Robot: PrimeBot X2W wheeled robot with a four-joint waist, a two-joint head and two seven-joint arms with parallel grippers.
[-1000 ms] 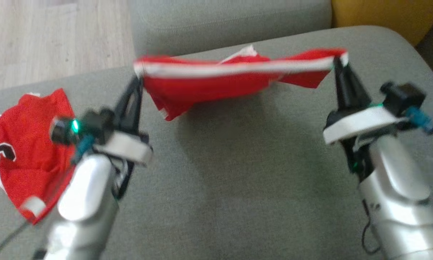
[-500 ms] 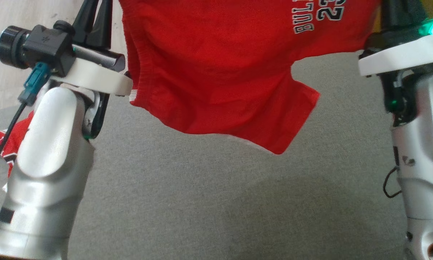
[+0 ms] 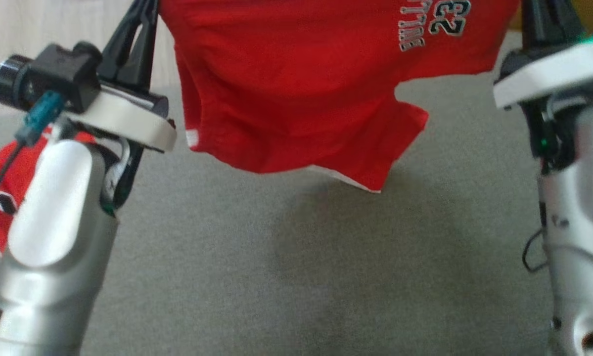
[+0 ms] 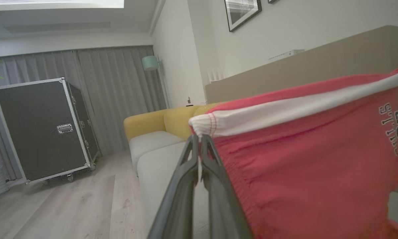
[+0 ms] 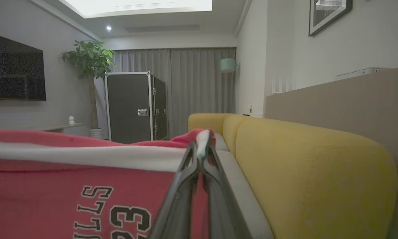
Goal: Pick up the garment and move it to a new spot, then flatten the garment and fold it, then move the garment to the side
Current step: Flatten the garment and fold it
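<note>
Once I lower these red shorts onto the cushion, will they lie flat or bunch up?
Likely bunch: the red shorts hang from a taut top edge between the left gripper and right gripper. One leg hangs lower, so it probably lands first and folds under. They look light.

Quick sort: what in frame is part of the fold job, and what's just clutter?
In the job:
- red shorts, hanging stretched by the white side stripe
- left gripper, jaws shut on one waistband corner
- right gripper, jaws shut on the leg-hem end of the stripe
- grey cushion below

Lying about:
- second red garment
- yellow sofa
- black flight case
- potted plant
</note>
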